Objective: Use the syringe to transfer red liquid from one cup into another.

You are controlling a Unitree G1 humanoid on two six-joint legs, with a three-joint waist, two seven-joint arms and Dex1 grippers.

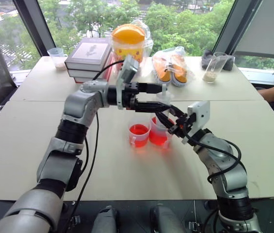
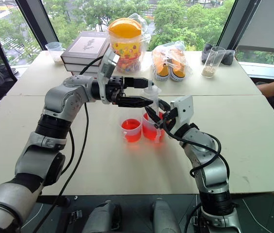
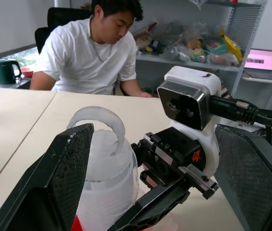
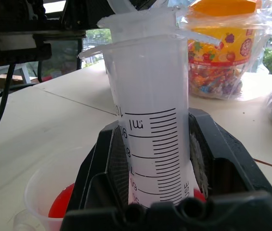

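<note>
The syringe stands upright over the taller cup, its tip hidden. My right gripper is shut on its scaled barrel. The syringe's white plunger head with a ring sits between the wide-apart fingers of my left gripper, which reaches in level from the left and is open. The shorter cup stands just left of the taller one, touching or nearly so. Both cups hold red liquid.
At the back of the table are a stack of books, a yellow-lidded sweets jar, a clear bag of orange items, a glass with powder and a small cup. A person sits at the right side.
</note>
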